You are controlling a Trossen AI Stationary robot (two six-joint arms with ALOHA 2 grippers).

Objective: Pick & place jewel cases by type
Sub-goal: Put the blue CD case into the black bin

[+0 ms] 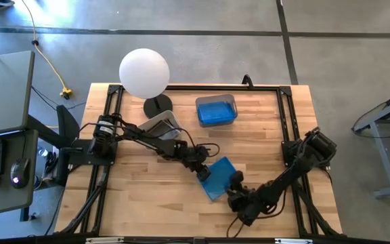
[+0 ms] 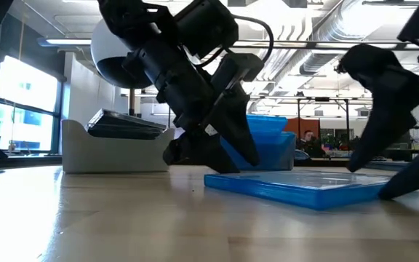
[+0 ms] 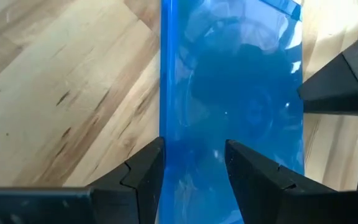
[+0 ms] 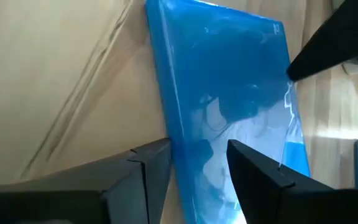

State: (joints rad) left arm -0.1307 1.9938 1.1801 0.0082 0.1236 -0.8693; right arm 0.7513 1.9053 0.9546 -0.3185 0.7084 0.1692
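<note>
One translucent blue jewel case (image 1: 221,177) lies on the table between my two arms, nearly flat in the low view (image 2: 304,191). My left gripper (image 1: 202,171) stands open at its left edge, and my right gripper (image 1: 235,184) stands open at its right side. Each wrist view shows one finger outside the case's edge and the other over its face. A tub (image 1: 215,98) at the far side holds other blue cases (image 1: 215,114). A grey tub (image 2: 108,153) holds dark cases (image 2: 122,124). My left gripper (image 3: 191,163) comes down slanting from the table's left and straddles the case's long edge (image 3: 165,112); I cannot tell whether its fingers touch it. My right gripper (image 4: 197,158) straddles the opposite edge (image 4: 166,106) from the right; I cannot tell whether it touches.
A white globe lamp (image 1: 144,72) on a dark round base (image 1: 158,105) stands at the far left next to the grey tub (image 1: 160,124). The near half of the wooden table (image 1: 141,196) holds the blue case and both my grippers. A black frame (image 1: 181,87) runs round the table's edges.
</note>
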